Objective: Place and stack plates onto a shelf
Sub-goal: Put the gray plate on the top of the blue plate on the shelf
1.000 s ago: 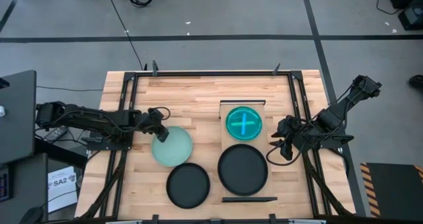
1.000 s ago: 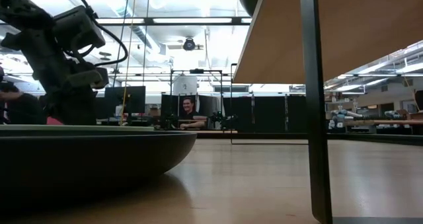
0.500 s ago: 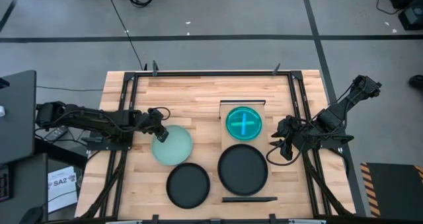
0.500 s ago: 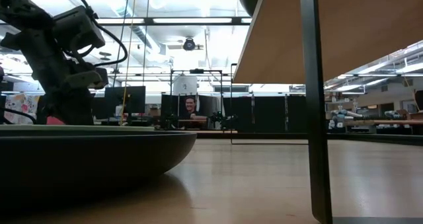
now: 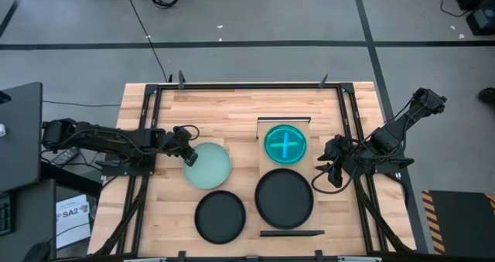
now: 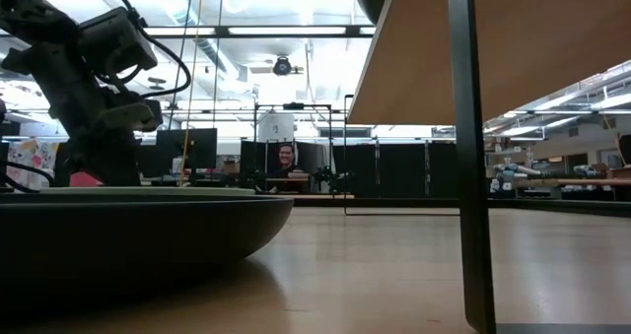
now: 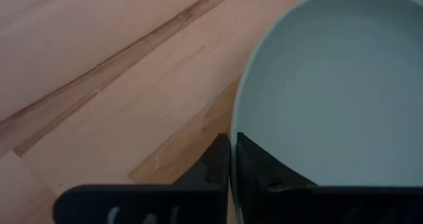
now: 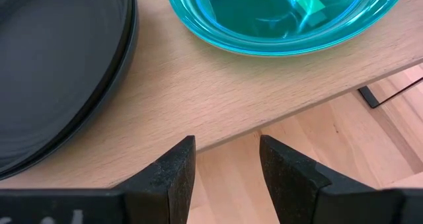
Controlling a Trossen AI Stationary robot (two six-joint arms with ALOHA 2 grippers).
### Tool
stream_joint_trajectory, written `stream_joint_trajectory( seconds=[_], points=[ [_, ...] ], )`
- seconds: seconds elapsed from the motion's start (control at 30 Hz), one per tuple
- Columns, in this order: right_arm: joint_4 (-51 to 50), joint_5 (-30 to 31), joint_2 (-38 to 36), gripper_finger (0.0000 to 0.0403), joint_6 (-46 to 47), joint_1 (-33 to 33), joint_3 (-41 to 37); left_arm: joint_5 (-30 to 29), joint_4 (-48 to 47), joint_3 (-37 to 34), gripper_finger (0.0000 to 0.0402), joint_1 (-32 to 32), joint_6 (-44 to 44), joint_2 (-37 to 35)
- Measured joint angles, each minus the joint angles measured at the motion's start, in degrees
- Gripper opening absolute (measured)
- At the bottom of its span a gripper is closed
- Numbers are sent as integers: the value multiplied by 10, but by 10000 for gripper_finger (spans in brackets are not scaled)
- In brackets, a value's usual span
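Observation:
A pale mint plate (image 5: 209, 166) lies on the tabletop left of centre, with my left gripper (image 5: 188, 157) shut on its left rim. The shelf (image 5: 263, 127) stands right of centre. It carries a teal-blue plate (image 5: 285, 144) at its far end and a large black plate (image 5: 285, 198) at its near end. A second black plate (image 5: 220, 216) rests on the table near the front edge. My right gripper (image 5: 329, 169) hangs open beside the shelf's right edge, above plate level, with nothing between its fingers (image 8: 178, 164). My left gripper pinches the mint plate's rim (image 7: 232, 128) on the side toward the table's left edge. One finger (image 7: 264, 174) is inside the plate and one (image 7: 213, 168) outside. The fingers slant down from the table's left. I cannot tell whether the plate's gripped edge is off the wood.
Bare wood lies between the mint plate and the shelf and along the table's far side. Dark frame rails (image 5: 147, 138) run along both table sides. In the low view the black plate (image 6: 128, 235) fills the foreground and a shelf leg (image 6: 468, 157) stands at right.
My left gripper has shut on the mint plate's rim without moving away. The plate has shifted a little toward the table's right and far side. My right arm has kept still.

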Motion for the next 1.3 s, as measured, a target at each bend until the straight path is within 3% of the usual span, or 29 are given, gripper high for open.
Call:
stream_joint_trajectory(
  seconds=[0.37, 0.63, 1.0, 1.3],
  points=[
    [0, -3, 0, 174, 0, 0, 0, -18, 2, 28, 16, 2, 41, 0],
    [1, -19, -2, 174, 0, 0, 0, -62, -80, 114, 15, 2, 104, 0],
    [25, -14, -5, 174, 2, -1, 15, -112, -220, 250, 14, 2, 128, 0],
    [39, 80, -26, 174, -59, -8, 96, -155, -268, 365, 14, 2, 166, -1]
  ],
)
